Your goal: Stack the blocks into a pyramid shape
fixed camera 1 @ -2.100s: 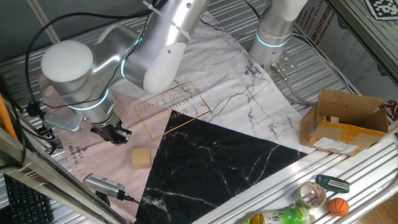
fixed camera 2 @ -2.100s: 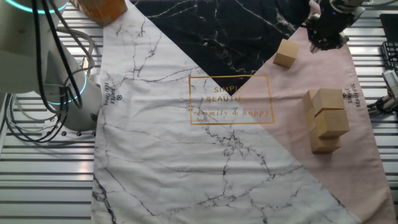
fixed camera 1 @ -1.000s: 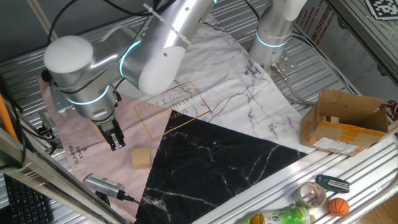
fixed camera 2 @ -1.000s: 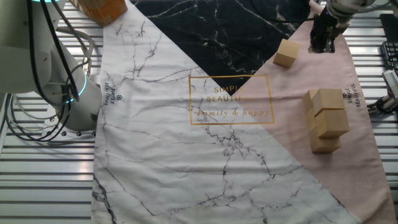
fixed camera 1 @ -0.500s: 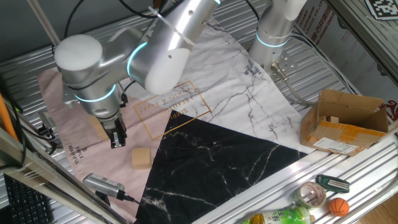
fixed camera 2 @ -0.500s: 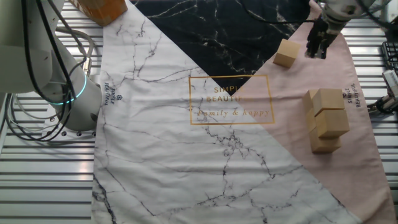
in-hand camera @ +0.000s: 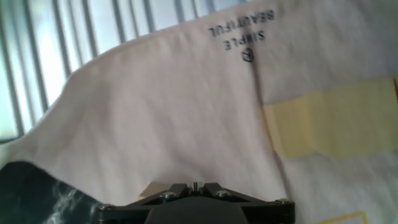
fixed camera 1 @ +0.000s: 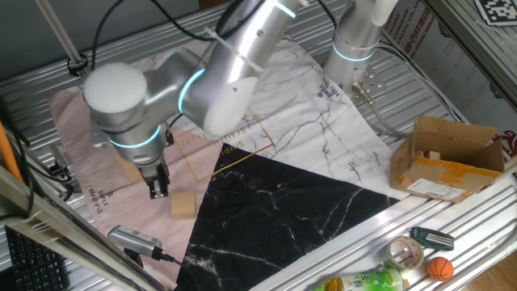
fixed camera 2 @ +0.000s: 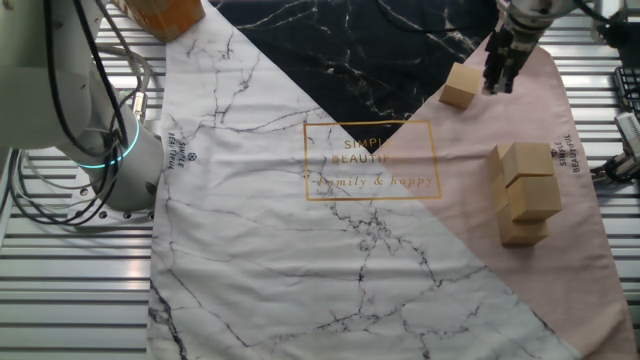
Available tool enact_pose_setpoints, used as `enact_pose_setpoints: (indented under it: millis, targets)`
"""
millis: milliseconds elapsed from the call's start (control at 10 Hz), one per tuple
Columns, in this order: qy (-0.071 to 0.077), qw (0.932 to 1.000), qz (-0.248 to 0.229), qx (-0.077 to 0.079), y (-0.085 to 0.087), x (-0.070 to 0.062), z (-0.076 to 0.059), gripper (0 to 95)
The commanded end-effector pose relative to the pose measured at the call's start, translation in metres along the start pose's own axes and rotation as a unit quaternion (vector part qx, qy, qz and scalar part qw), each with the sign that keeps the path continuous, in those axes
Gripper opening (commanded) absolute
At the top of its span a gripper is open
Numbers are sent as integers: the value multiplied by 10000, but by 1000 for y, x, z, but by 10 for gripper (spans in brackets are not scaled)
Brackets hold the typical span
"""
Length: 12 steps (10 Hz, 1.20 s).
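One lone block (fixed camera 2: pixel 461 86) of pale wood lies on the pink part of the cloth, near the black part; it shows too as the block (fixed camera 1: pixel 184 205). My gripper (fixed camera 2: pixel 497 80) hangs just beside it, a finger's width off and not touching, fingers pointing down and shut with nothing between them. From the first fixed camera the gripper (fixed camera 1: pixel 157 191) stands left of that block. Several more blocks (fixed camera 2: pixel 525 192) form a small pile further along the pink cloth. In the hand view the gripper (in-hand camera: pixel 194 185) is shut, a block corner (in-hand camera: pixel 154 186) peeks past it, and the pile (in-hand camera: pixel 336 124) is blurred at the right.
A marble-print cloth (fixed camera 2: pixel 300 230) in white, black and pink covers the slatted table. A brown cardboard box (fixed camera 1: pixel 448 158) sits at the right. Tape, a bottle and a small ball (fixed camera 1: pixel 439 267) lie on the front rail. A grey device (fixed camera 1: pixel 133 239) with a cable lies near the lone block.
The arm has moved a little over the pink cloth, carrying the shut gripper from a spot already near the lone block to right beside it. No block has moved.
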State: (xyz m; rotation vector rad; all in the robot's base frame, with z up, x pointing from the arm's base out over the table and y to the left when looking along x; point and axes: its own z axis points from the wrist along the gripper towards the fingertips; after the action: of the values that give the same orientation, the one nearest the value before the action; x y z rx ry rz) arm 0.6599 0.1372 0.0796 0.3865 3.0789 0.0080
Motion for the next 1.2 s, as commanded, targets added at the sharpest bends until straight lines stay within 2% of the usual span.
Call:
enact_pose_setpoints:
  millis: [100,400,1200]
  targets:
    - [165,9998,39,-68,0,2,-6,0]
    - [265,9996,38,-62,0,3,-13,0]
    - [166,9998,40,-130,0,3,-14,0]
